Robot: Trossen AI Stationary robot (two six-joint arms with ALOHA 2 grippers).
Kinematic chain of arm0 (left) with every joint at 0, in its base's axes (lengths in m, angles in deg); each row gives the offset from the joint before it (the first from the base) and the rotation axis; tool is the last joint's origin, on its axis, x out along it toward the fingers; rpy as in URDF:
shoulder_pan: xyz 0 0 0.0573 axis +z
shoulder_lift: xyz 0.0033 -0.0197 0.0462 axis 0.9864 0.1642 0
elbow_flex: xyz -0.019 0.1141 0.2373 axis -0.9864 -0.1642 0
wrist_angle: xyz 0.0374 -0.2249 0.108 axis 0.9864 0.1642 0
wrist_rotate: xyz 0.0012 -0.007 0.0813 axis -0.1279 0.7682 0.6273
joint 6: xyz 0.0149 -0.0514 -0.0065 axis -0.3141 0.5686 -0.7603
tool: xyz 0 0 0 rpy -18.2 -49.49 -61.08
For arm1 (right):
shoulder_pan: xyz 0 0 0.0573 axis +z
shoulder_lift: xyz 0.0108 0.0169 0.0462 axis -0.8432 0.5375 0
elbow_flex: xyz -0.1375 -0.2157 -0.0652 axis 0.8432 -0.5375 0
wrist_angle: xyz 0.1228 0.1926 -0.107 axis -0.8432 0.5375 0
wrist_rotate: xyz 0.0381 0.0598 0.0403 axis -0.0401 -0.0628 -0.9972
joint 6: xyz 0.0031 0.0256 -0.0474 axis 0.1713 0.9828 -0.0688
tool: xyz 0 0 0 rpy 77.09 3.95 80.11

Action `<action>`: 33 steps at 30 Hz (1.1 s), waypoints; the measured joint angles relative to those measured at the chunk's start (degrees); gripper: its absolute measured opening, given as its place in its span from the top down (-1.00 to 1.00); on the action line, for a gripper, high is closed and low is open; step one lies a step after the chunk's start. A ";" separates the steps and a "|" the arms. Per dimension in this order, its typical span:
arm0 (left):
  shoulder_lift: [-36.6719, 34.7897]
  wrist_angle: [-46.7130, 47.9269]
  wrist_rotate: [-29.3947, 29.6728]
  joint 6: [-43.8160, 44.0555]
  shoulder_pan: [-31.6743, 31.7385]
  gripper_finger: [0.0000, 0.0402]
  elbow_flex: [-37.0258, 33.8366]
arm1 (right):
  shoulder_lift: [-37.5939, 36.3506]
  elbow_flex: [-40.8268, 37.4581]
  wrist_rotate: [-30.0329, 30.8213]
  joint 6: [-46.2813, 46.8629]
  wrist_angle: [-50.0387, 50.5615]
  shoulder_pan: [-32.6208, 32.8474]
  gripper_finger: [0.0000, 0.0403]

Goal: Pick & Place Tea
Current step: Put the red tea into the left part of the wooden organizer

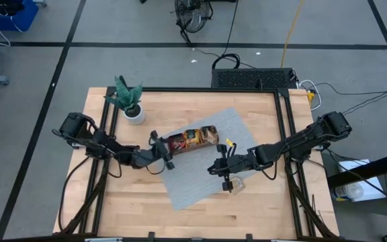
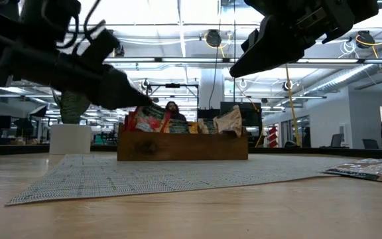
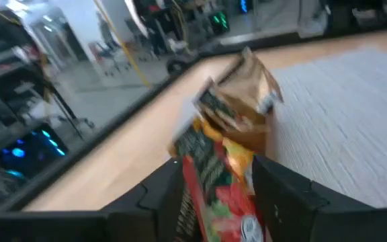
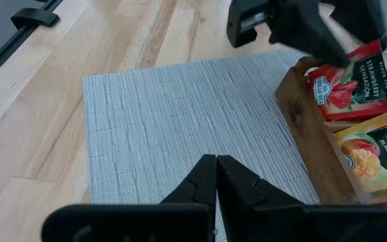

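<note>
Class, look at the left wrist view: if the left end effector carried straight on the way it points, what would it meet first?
The left end effector would most likely meet the red strawberry tea sachets standing in the wooden tray directly; depth is unclear.

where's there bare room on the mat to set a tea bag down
Bare mat lies between the wooden tray and the mat's near edge. It is crowded at the tray's red-sachet end, where the left gripper stands open, and beside the shut right gripper, near a loose sachet.
</note>
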 joint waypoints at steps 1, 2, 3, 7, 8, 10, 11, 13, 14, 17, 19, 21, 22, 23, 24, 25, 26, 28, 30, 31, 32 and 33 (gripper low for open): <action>-0.05 -1.42 1.32 -1.04 -0.38 0.08 0.02 | 0.00 0.00 0.00 0.01 -0.01 -0.02 0.98; -0.25 -2.56 2.77 -2.21 -0.79 0.06 0.04 | 0.00 0.00 0.00 0.02 -0.02 -0.02 0.98; -0.43 -3.31 4.18 -3.47 -1.18 0.05 0.04 | 0.00 0.00 0.00 0.02 0.00 -0.02 0.98; -1.51 -3.72 8.67 -6.21 -2.24 0.01 0.06 | 0.00 0.00 0.00 0.02 -0.01 0.00 0.98; -1.88 -3.71 9.13 -6.58 -2.49 0.01 0.06 | 0.00 0.00 0.00 0.02 -0.02 -0.02 0.98; -2.46 -3.61 8.86 -8.00 -2.81 0.03 0.06 | 0.00 0.00 0.00 0.02 -0.01 0.00 0.98; -2.81 -3.14 7.89 -8.72 -2.93 0.06 0.12 | 0.00 0.00 0.00 0.02 -0.02 -0.01 0.98; -3.73 0.59 5.63 -8.49 -3.02 0.20 1.50 | 0.00 0.00 0.00 0.02 -0.02 0.01 0.98; -4.43 4.48 3.41 -7.49 -2.98 0.32 2.86 | 0.00 0.00 0.00 0.02 -0.02 -0.02 0.98; -6.00 25.25 -4.47 -4.00 -2.15 0.81 10.54 | 0.00 -0.02 0.00 0.02 -0.04 -0.02 0.98; -5.98 43.26 -6.77 -0.32 -1.50 0.93 17.86 | 0.00 -0.04 0.00 0.05 -0.18 -0.02 0.98; -4.38 59.25 -6.82 3.53 -0.71 0.96 25.88 | 0.00 -0.04 0.00 0.32 -0.42 -0.02 0.98; -3.42 65.71 -7.03 5.04 -0.17 0.98 29.38 | 0.00 -0.04 0.00 0.49 -0.42 -0.02 0.98; -2.59 71.93 -7.62 6.24 0.39 0.98 32.45 | 0.00 -0.04 0.00 0.66 -0.42 -0.02 0.98; -1.79 76.93 -8.51 6.83 1.02 0.98 34.96 | 0.00 -0.04 0.00 0.67 -0.40 -0.02 0.98; -1.01 79.82 -9.86 6.96 1.70 0.98 37.17 | 0.00 -0.04 0.00 0.67 -0.42 -0.02 0.98; -0.44 81.54 -11.30 6.88 2.40 0.98 38.81 | 0.00 -0.04 0.00 0.68 -0.42 -0.02 0.98; 0.17 85.09 -13.14 6.69 3.66 0.99 40.55 | 0.00 -0.04 0.00 0.68 -0.42 -0.02 0.98; 0.51 86.64 -13.56 6.66 4.85 0.99 40.64 | 0.00 -0.04 -0.02 0.68 -0.28 -0.02 0.98; 0.59 86.96 -14.01 6.97 5.44 0.99 40.45 | 0.00 -0.04 -0.09 0.68 -0.26 -0.02 0.98; 0.58 87.75 -15.23 7.43 6.06 0.99 40.23 | 0.00 -0.04 -0.11 0.68 -0.24 -0.02 0.98; 0.55 88.44 -16.53 7.97 6.63 0.99 40.07 | 0.00 -0.04 -0.13 0.68 -0.13 -0.02 0.98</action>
